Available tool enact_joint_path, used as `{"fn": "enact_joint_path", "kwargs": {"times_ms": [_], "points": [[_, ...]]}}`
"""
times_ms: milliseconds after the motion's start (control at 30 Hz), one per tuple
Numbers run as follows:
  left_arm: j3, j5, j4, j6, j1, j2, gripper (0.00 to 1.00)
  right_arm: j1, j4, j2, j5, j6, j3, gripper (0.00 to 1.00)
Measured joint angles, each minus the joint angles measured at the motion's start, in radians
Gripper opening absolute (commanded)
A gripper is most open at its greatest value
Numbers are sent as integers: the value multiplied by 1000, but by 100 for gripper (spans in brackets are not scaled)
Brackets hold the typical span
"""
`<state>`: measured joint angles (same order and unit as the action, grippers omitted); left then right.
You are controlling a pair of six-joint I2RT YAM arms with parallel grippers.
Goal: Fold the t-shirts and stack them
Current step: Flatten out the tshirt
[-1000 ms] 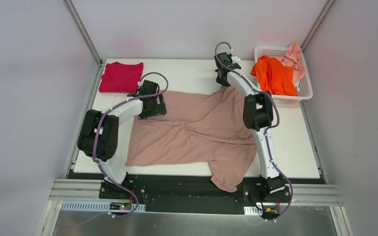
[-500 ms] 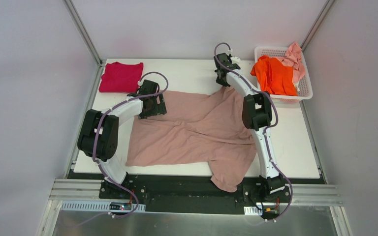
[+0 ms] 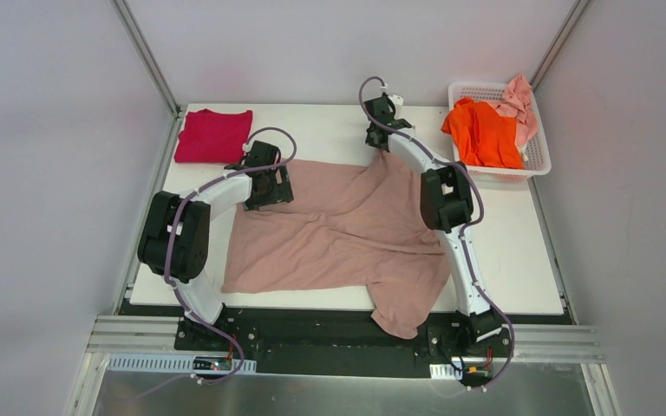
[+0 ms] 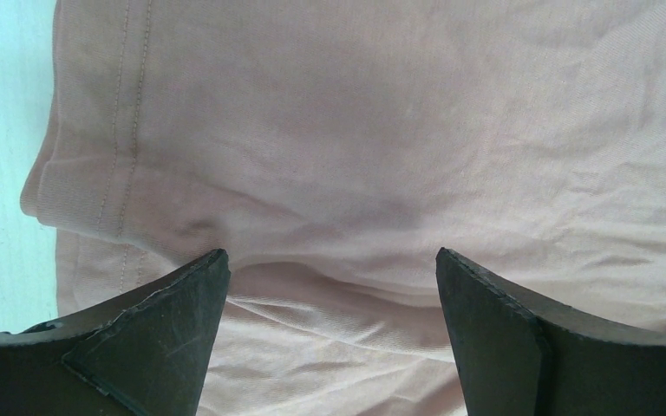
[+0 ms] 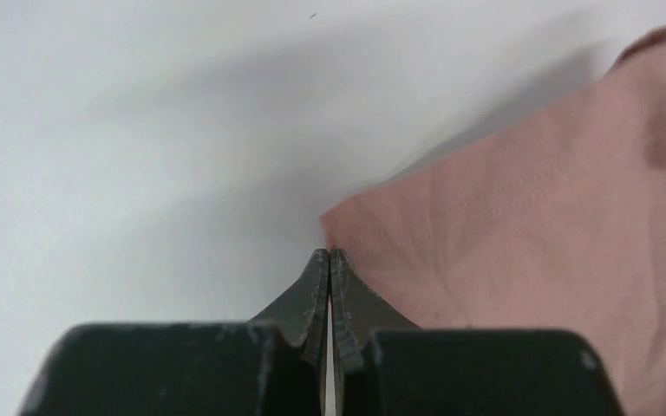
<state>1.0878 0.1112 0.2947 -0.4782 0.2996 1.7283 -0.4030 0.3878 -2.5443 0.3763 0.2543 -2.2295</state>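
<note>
We note R gripper [image 5: 330, 253] clenched on far corner of beige tee [image 3: 338, 230], prob. to stretch it flat; L gripper [image 4: 329, 256] agape above hem.

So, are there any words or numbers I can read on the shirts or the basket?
None: no words, numbers or logos show on the beige t-shirt, the crimson t-shirt, the orange t-shirt, the pale pink t-shirt or the white basket.
</note>
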Motion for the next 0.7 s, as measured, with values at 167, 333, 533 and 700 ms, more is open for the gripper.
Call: {"fn": "enact_joint_path", "kwargs": {"times_ms": [167,333,533,700], "points": [[0,-4,0,0,0,2,88,-37,-21,0,-29,-58,0,0],[2,-7,1,0,0,6,90,-56,-8,0,-61,-75,-13,65],[4,-7,1,0,0,6,94,-49,27,32,-40,-37,-14,99],[23,-2,21,0,0,-11,99,-32,77,251,-24,27,200,99]]}}
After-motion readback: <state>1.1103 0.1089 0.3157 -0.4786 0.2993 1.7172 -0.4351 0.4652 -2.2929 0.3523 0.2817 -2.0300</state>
